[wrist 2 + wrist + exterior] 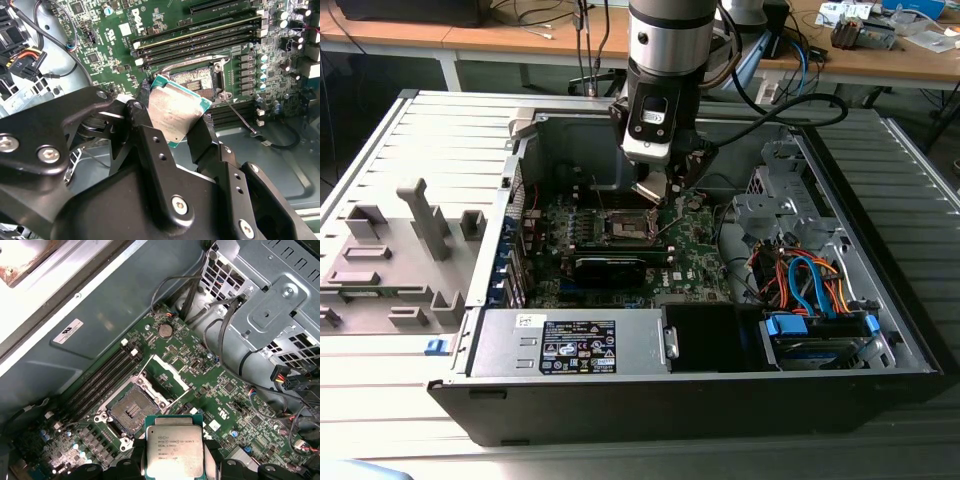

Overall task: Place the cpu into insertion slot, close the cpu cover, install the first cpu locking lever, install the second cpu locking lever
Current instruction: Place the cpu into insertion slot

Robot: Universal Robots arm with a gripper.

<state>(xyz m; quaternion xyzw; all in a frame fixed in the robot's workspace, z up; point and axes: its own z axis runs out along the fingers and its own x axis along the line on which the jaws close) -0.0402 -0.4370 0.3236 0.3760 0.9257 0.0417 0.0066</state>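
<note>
cpu [174, 452] — judged light, stiff, fragile; gripped by opposite edges | jaws clamped on it | hung near insertion slot [131, 407] | cpu cover [162, 372] stood open

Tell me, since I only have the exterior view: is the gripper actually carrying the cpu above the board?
Observer: Yes. In both wrist views the gripper is shut on the cpu, pinching two opposite edges.
Operator: Is the insertion slot free?
Observer: In the first wrist view the insertion slot is empty, with nothing seated in it.
Operator: And the cpu cover?
Observer: The cpu cover stands swung open beside the insertion slot, not over it.
</note>
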